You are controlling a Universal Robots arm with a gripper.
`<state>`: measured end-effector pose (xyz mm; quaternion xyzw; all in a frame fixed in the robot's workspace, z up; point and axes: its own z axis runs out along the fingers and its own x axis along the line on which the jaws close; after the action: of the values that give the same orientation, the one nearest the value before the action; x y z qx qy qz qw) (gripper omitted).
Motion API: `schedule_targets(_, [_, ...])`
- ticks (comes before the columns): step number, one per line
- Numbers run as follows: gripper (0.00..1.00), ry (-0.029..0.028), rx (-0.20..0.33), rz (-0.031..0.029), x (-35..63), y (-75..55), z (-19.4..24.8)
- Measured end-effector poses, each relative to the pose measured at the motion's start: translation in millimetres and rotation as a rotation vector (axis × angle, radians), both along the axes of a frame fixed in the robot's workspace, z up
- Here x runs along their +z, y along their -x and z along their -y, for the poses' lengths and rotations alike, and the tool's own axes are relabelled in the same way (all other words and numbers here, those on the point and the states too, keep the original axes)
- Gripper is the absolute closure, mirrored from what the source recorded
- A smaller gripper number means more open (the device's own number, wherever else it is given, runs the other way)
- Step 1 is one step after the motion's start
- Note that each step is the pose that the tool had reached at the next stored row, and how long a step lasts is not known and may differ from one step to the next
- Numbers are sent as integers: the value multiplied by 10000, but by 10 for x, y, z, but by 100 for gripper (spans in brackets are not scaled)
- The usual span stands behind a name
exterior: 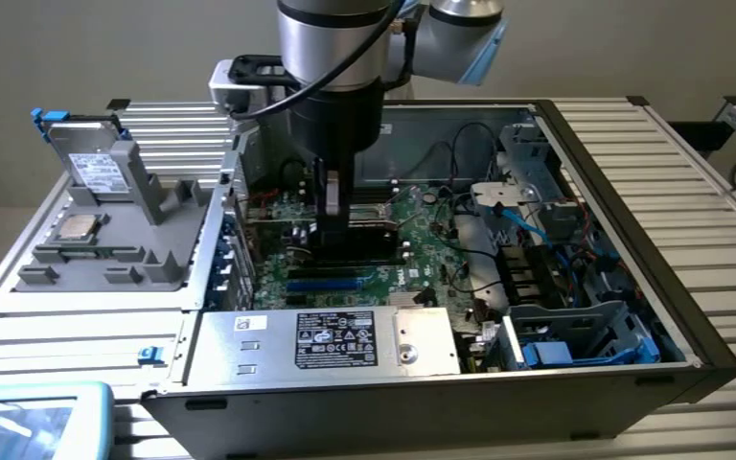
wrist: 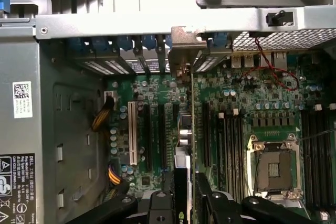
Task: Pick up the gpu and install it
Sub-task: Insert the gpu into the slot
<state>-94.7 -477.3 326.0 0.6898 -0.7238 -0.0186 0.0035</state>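
Installation | pincer (wrist: 186, 205) pinches gpu (wrist: 190, 129) edge-on, low over motherboard (wrist: 252, 103) slots (wrist: 157, 129) | bracket near case rear wall (wrist: 131, 24) | judged best: keep card upright, align edge with slot, press straight down evenly.

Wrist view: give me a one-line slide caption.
Hand holds the gpu edge-on over the motherboard slots.
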Motion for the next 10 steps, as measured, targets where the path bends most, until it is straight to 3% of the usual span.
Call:
schedule_targets(6, [72,-3,145,3,-111,-1,-102])
schedule_targets(10, [72,-2,162,2,-183,-2,-110])
